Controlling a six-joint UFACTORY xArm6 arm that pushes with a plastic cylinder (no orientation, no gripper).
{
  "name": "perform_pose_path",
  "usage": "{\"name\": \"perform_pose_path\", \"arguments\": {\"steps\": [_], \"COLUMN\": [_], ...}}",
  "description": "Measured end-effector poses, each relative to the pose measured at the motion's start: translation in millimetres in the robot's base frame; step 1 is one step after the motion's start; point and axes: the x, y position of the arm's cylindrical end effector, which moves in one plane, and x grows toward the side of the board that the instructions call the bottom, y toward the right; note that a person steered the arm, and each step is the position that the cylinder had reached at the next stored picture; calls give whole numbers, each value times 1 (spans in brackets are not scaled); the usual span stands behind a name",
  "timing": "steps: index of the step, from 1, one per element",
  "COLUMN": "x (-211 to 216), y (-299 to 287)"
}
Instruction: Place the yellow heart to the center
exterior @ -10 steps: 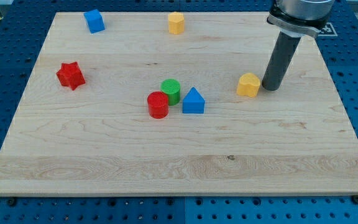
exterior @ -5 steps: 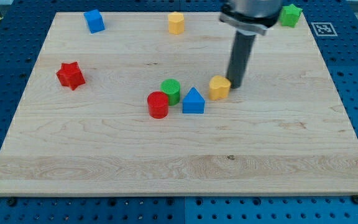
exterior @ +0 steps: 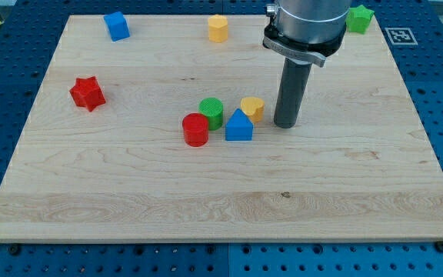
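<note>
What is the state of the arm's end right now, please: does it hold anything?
My tip: a bare rod, nothing to open or close, holding nothing. It stands just to the view's right of the yellow heart, with a small gap, not touching.

1. My tip (exterior: 284, 124) sits just right of the yellow heart (exterior: 253, 108).
2. The heart touches the blue triangle (exterior: 239, 125), beside the green cylinder (exterior: 211, 112) and red cylinder (exterior: 195, 129).
</note>
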Motion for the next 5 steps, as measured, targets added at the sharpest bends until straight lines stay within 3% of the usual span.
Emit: {"name": "perform_pose_path", "arguments": {"steps": [4, 5], "x": [17, 7], "y": [-11, -40]}}
